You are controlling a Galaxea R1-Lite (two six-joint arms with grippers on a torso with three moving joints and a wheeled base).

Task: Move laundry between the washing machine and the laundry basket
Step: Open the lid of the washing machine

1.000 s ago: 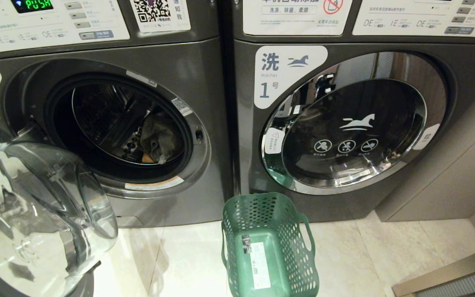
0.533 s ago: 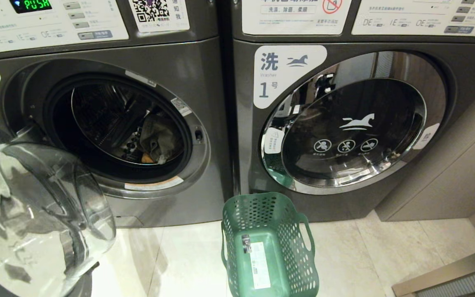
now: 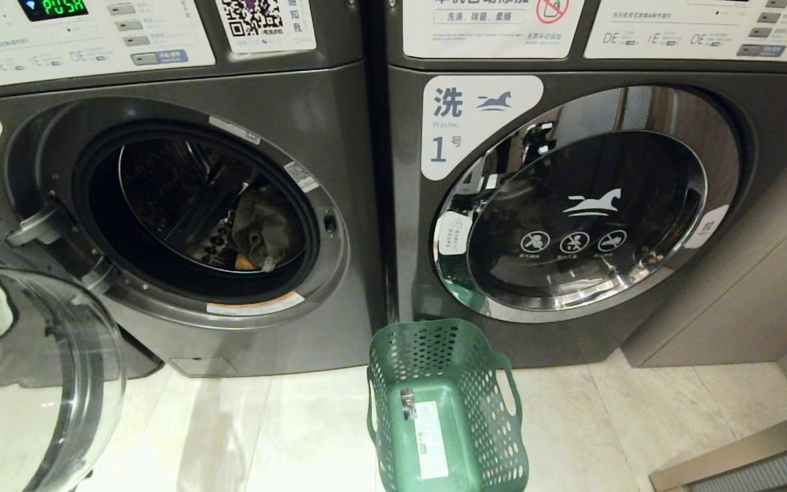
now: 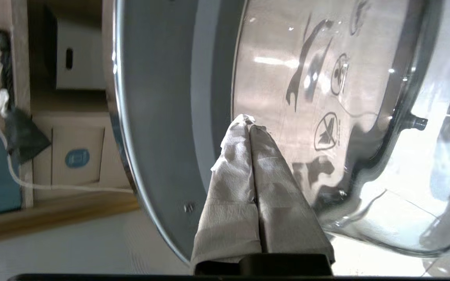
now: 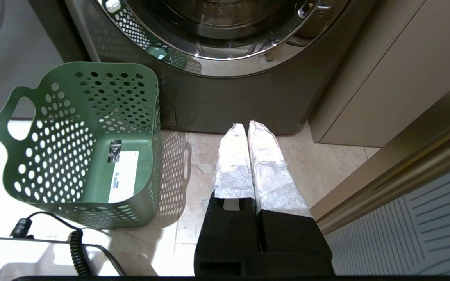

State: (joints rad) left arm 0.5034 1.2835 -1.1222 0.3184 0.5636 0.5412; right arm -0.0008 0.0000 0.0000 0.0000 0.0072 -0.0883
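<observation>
Two garments at least show inside the washing machine, a dull grey-green laundry bundle with a scrap of yellow-orange cloth under it, low at about four o'clock within the open drum mouth; no magenta piece can be made out. Its glass door is swung wide toward eight o'clock of the opening, and the left gripper is pressed against that door's inner face in the left wrist view, its wrapped fingers closed tight together and holding nothing.

The laundry basket stands bare on the floor at five o'clock from the drum, in front of the shut machine marked 1; in the right wrist view the right gripper hangs near it, low by that machine's base, fingers likewise pinched together on nothing.

As I judge it, the door-opening step is about done and no cloth is transferred yet; the relation that matters is that the clothes lie away from the door, round to the drum's far lower side from the left hand, so that hand, the nearer one, must clear the door, open, and reach in toward the bundle.
</observation>
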